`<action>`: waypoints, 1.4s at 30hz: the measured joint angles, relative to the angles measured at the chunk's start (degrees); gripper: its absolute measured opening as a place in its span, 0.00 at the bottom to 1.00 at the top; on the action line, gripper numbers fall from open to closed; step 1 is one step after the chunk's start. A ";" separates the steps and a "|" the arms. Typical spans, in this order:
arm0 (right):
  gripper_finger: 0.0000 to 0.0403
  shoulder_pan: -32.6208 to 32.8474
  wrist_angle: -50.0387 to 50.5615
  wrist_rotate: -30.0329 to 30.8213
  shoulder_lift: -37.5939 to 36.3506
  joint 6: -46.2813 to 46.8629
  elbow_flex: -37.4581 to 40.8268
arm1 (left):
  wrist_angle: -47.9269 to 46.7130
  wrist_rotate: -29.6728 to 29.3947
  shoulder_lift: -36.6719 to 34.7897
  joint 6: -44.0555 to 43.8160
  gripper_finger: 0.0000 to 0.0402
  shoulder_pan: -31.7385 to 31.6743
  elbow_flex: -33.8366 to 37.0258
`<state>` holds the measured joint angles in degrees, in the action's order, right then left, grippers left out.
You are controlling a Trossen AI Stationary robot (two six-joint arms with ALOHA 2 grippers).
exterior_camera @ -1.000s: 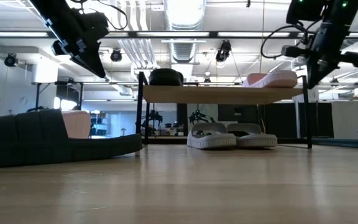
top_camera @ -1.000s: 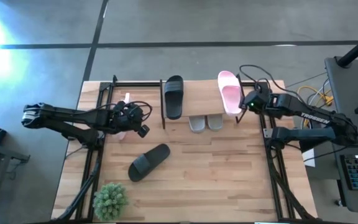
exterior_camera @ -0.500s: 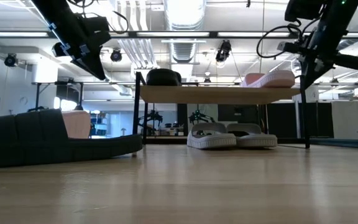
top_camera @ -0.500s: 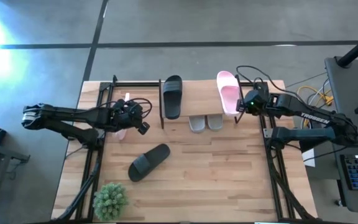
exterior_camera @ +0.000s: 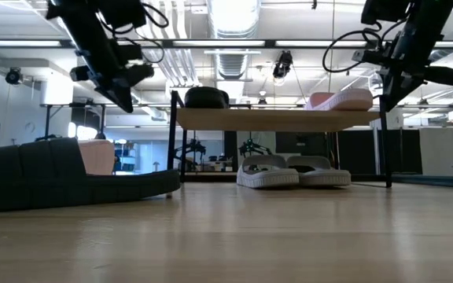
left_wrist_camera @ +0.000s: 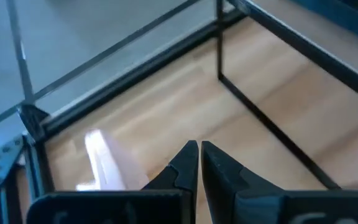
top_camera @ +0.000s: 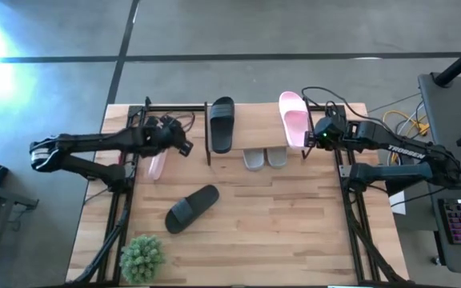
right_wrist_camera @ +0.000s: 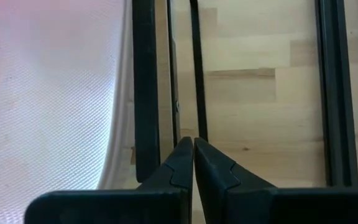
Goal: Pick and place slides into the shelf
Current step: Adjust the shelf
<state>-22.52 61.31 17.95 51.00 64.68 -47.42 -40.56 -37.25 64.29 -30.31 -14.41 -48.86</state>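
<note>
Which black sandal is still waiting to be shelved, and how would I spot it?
Start at the small wooden-topped rack at the table's far edge. Come toward the fuzzy green plant in the near-left corner. The loose black rubber slide lies slanted on bare tabletop between them; its twin sits on the rack.

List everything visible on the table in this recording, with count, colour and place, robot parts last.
Shelf: one, light wood top, black legs, far middle of table.
Black slides: two; one on the shelf top's left end, one loose on the table.
Pink slides: two; one on the shelf top's right end, one on the table under the left arm.
Grey slides: one pair, under the shelf.
Plant: one, green, near left corner.
Left hand: shut, above the pink slide.
Right hand: shut, by the shelf's right end.
</note>
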 joint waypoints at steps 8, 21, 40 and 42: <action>0.02 0.00 0.03 0.07 -0.02 -0.19 0.00 | 14.20 10.83 2.77 13.06 0.02 -12.09 -0.39; 0.02 0.48 0.00 -1.67 -0.29 -1.74 -0.02 | 21.14 20.60 15.93 17.52 0.02 -20.10 -6.59; 0.02 6.75 4.54 -1.72 -5.98 2.39 -0.04 | 21.58 25.17 20.97 20.00 0.02 -19.86 -11.67; 0.02 6.78 4.53 -1.68 -6.61 2.38 -0.13 | 20.93 27.40 20.77 19.02 0.02 -19.33 -11.65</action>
<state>-15.75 65.84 16.27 44.39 67.05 -47.55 -19.63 -9.84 85.06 -11.29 -33.74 -60.51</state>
